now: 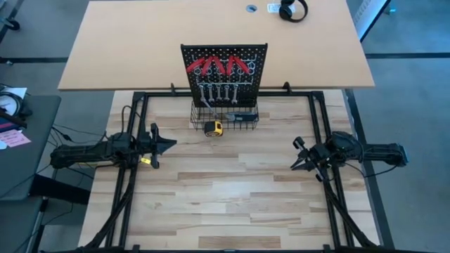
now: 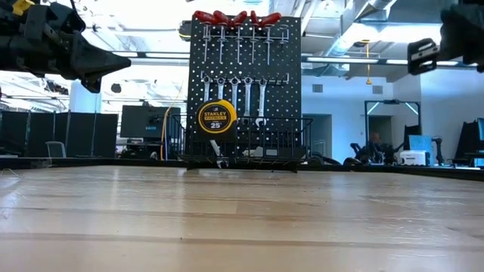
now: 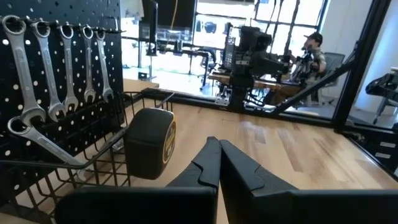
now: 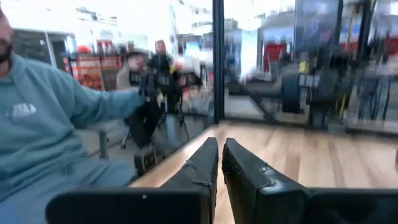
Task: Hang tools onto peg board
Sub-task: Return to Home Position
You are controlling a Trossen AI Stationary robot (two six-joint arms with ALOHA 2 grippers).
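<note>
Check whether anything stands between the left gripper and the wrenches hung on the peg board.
Yes. The wire basket at the peg board's base stands before the wrenches, with a yellow tape measure at its front rim, toward the left gripper, which is shut and off to the side.
</note>
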